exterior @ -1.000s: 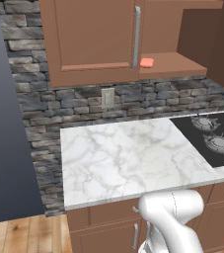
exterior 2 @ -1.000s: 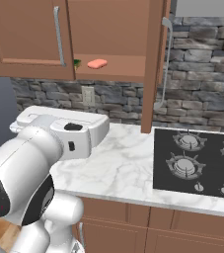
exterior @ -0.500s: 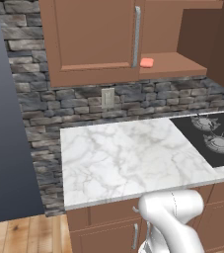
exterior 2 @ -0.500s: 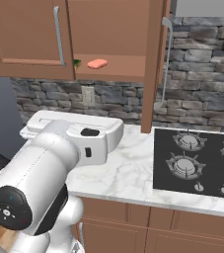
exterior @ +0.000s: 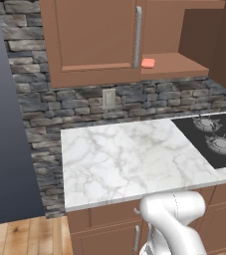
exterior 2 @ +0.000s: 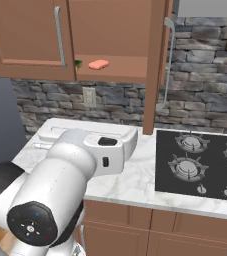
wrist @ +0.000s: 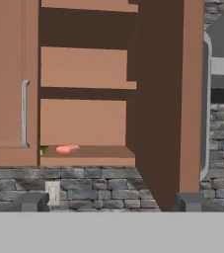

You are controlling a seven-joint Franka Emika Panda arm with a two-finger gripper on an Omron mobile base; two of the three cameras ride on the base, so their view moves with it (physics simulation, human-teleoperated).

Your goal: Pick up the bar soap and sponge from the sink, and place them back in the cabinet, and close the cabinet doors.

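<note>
1. The gripper (wrist: 108,205) faces the cabinet; its two dark finger tips (wrist: 32,201) stand far apart at the bottom of the hand view, jaws wide, with nothing between them and touching nothing.
2. The arm (exterior 2: 60,185) bends over the front edge of the counter (exterior: 119,159), a white marble top; in the left base view its elbow (exterior: 171,219) rises below the counter's front edge.
3. A black stove (exterior 2: 200,162) lies set into the counter's right end.
4. A grey stone wall (exterior: 134,99) stands behind the counter's back edge, with a pale outlet (exterior: 108,98) in it.
5. The cabinet (wrist: 84,118) hangs above that wall. Its left door (exterior: 92,40) is shut, with a silver handle (exterior: 138,37) near its right edge.
6. The right door (exterior 2: 155,65) stands swung out, edge-on to the right base camera, with its handle (exterior 2: 167,65) on the far side.
7. The soap (exterior 2: 98,64) lies on the bottom shelf (exterior: 171,64), near the shelf's left end, just right of the shut door.
8. A sliver of green, the sponge (exterior 2: 78,63), shows just left of the soap, mostly hidden behind the shut door's edge.
</note>
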